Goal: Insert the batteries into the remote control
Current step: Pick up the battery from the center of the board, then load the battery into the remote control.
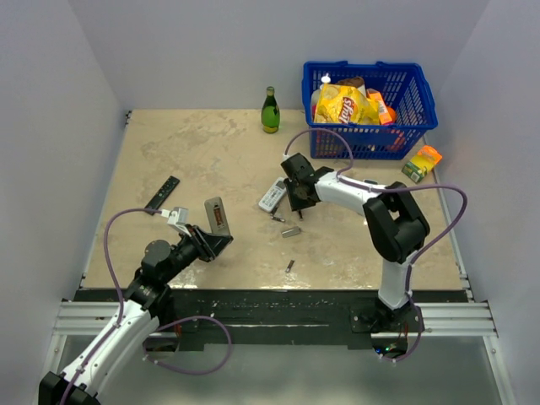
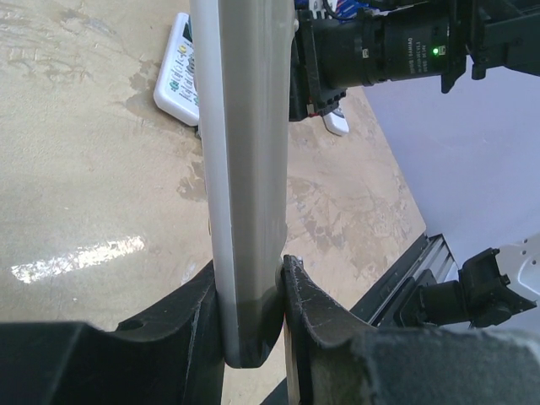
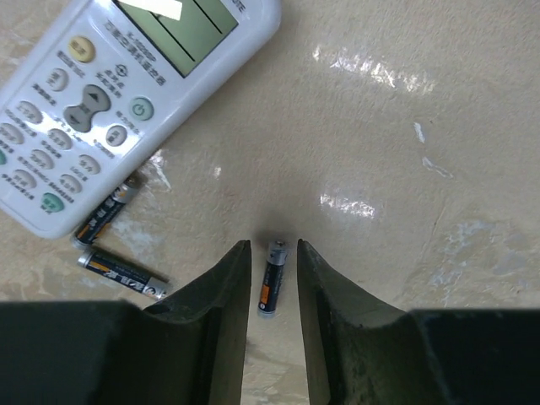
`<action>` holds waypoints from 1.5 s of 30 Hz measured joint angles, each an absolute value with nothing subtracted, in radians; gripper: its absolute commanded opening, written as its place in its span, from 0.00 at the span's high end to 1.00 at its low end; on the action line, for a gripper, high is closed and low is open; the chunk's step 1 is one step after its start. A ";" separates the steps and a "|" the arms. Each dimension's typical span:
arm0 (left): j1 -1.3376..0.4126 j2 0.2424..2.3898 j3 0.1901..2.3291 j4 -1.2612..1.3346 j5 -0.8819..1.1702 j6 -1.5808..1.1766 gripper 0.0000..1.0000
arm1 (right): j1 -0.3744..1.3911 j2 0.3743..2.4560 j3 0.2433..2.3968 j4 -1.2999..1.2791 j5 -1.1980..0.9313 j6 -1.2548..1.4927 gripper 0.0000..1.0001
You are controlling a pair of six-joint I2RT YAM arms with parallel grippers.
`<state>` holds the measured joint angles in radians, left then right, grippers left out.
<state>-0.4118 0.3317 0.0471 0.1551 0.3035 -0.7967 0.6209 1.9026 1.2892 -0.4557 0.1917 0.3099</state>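
Left arm: white lower link, black joints. Right arm: white links, bulky black joint housings. A purple cable loops along each arm. Fingers: matte black, tapered, scuffed. Black wrist barrel: white lettering, lit green lamp.

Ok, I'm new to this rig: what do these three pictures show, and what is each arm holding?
Two robot arms, each ending in a two-finger gripper. One picture looks down on the table from above and behind them; the other two come from cameras on the wrists. The left gripper clamps the grey-backed remote control by one end. The right gripper is open, its fingers either side of a battery on the table. Beside a white remote lie other batteries. A blue basket and green bottle stand farther back.
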 measured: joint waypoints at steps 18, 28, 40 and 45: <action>-0.412 0.351 0.047 0.156 0.311 -0.789 1.00 | 0.599 1.943 1.307 -0.481 0.157 0.288 0.96; -0.412 0.362 0.047 0.187 0.327 -0.795 1.00 | 0.598 1.901 1.298 -0.470 0.135 0.284 1.00; -0.412 0.364 0.047 0.278 0.345 -0.837 1.00 | 0.861 1.498 1.168 -0.144 0.164 0.300 1.00; -0.412 0.361 0.047 0.290 0.348 -0.855 1.00 | 0.974 1.410 1.045 0.089 0.166 0.307 1.00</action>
